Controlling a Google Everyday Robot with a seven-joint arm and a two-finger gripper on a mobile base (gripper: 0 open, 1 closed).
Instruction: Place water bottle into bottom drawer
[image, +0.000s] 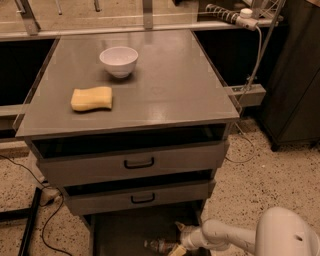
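Note:
The water bottle (157, 245), clear with a white cap, lies on its side on the dark floor of the open bottom drawer (125, 232), at the frame's lower edge. My gripper (176, 239) reaches into the drawer from the right on a white arm (235, 237). It sits right beside the bottle's right end, with its fingers spread apart above and below that end. The bottle's label is hard to make out in the shadow.
A grey cabinet top (165, 90) carries a white bowl (119, 61) and a yellow sponge (92, 98). Two upper drawers with black handles (139, 163) stand slightly open above the bottom drawer. Cables (30, 175) lie on the speckled floor at left. A dark cabinet (295, 75) stands at right.

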